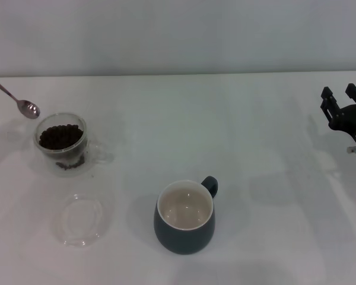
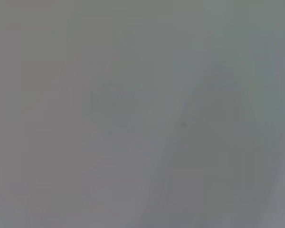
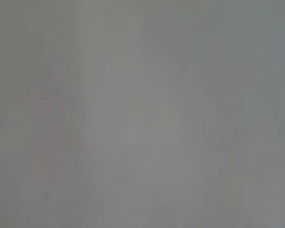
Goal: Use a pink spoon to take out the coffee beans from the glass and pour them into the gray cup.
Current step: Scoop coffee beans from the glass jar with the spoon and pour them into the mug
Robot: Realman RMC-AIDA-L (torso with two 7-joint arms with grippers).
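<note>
The pink-handled metal spoon [image 1: 18,101] hangs tilted over the tabletop's [image 1: 261,130] far left corner, bowl just beside the clear double-walled glass [image 1: 62,142], looking poised to dip; its holder is the left claw. Dark brown coffee beans [image 1: 60,136] fill that glass. The blue-gray ceramic cup [image 1: 184,217], cream inside, waits empty near the front edge. The right claw [image 1: 342,102] idles at the right edge, fingers apart, holding nothing.

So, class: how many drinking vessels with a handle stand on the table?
2. The glass holding coffee beans stands at the left, below the pink spoon; the gray cup stands near the front centre. None appears hidden.
</note>
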